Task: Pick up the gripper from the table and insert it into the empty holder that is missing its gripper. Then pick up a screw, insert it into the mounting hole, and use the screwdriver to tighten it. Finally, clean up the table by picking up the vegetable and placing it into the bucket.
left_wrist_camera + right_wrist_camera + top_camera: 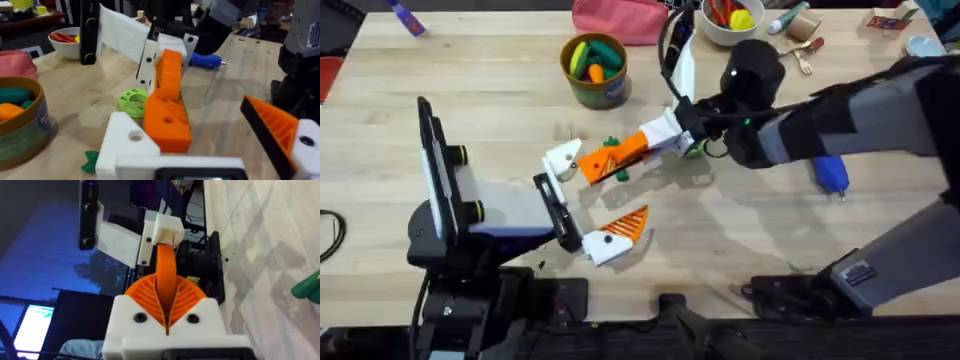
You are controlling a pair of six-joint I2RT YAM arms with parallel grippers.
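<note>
My right gripper [650,138] [166,314] is shut on the loose orange gripper [612,160] [167,107] [166,272]. It holds the piece's far end against the white holder [563,158] [126,145] [168,229] on my left arm's claw. My left gripper [588,198] stands open; its other finger carries an orange ribbed wedge [620,232] [277,127]. The dark green vegetable [612,146] [90,161] [307,287] lies on the table under the held piece. Partly under the right arm, the blue screwdriver [832,175] [205,61] lies on the wood.
The bucket [595,88] [25,135], with toy vegetables in it, stands at the back centre. A pink pouch [620,20] and a white bowl [712,30] sit along the far edge. A lime-green disc [132,100] lies beneath my right gripper.
</note>
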